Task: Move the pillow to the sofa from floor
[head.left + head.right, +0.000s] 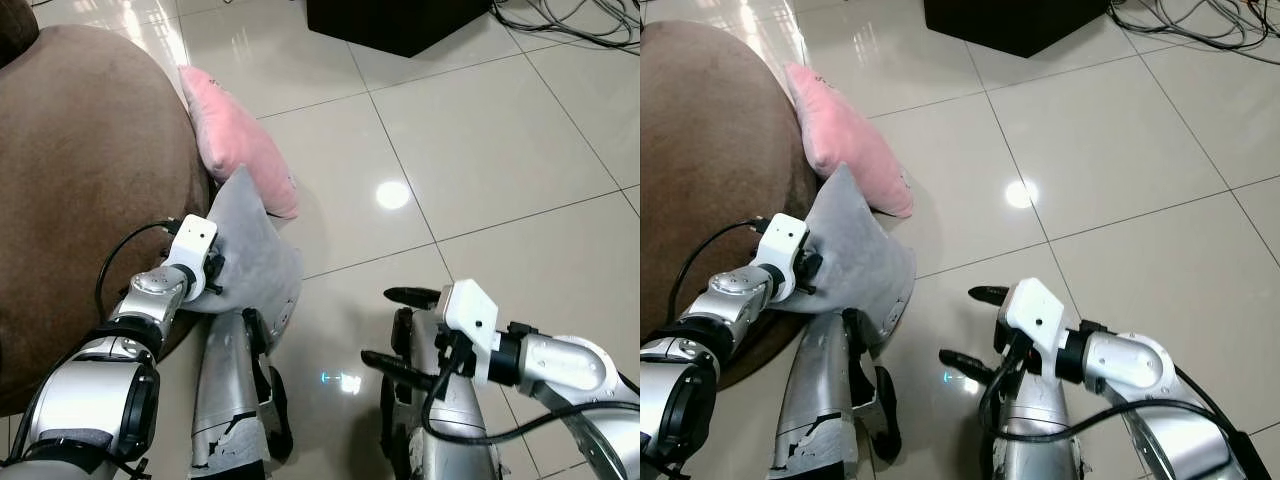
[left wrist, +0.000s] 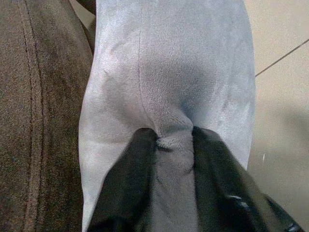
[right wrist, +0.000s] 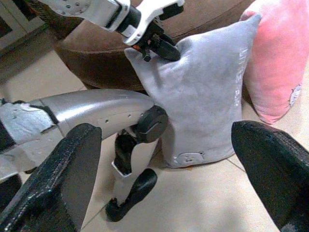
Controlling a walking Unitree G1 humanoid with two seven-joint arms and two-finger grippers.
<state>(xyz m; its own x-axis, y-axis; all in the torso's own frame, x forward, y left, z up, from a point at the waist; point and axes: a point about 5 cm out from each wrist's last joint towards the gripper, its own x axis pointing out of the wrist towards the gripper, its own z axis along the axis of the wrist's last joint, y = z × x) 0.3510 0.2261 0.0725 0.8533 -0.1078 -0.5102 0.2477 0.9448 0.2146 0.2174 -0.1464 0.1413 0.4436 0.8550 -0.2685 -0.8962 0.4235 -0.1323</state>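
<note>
A grey pillow (image 1: 250, 250) stands on the tiled floor against the brown sofa (image 1: 80, 170). My left gripper (image 1: 212, 278) is shut on the pillow's near corner, pinching a fold of grey fabric (image 2: 169, 140) between its black fingers (image 2: 130, 183). A pink pillow (image 1: 235, 140) leans on the sofa just behind the grey one. My right gripper (image 1: 400, 330) hangs open low over the floor to the right, apart from both pillows, its wide-spread fingers (image 3: 63, 179) framing the grey pillow (image 3: 207, 96).
My silver legs (image 1: 235, 400) stand on the glossy tiles right below the grey pillow. A black box (image 1: 395, 20) and a tangle of cables (image 1: 580, 20) lie at the far side of the floor.
</note>
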